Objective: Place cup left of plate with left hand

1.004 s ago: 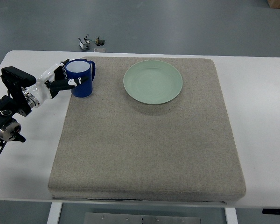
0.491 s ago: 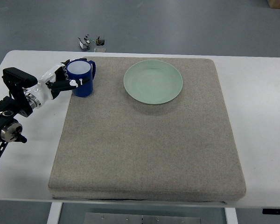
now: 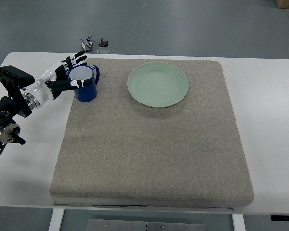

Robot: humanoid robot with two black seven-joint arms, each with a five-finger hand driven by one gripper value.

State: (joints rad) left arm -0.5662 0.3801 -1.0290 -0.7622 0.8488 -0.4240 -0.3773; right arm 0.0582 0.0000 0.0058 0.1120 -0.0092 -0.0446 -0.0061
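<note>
Top view looks steeply down on a white rectangular table standing on a grey, smooth floor. Most of the tabletop is covered by a thick beige fabric mat with rounded corners, coarse in weave and bare over its near half.

On the far part of that mat lies a pale green round plate, flat and with nothing on it. Left of the plate, well apart from it and close to the mat's far left corner, stands a dark blue mug, upright, white inside, its handle turned toward the plate.

From the left edge comes the robot's black-and-white arm, and the left hand sits against the mug on the side away from the plate. Its fingers are spread apart, the upper ones fanned out past the rim beyond the mug, while the thumb lies across the mug's near wall; whether it presses there I cannot tell.

Beyond the table's far edge, further from the plate than the mug, a few small dark bits of hardware lie on the floor. A brown box corner shows at the upper right.
</note>
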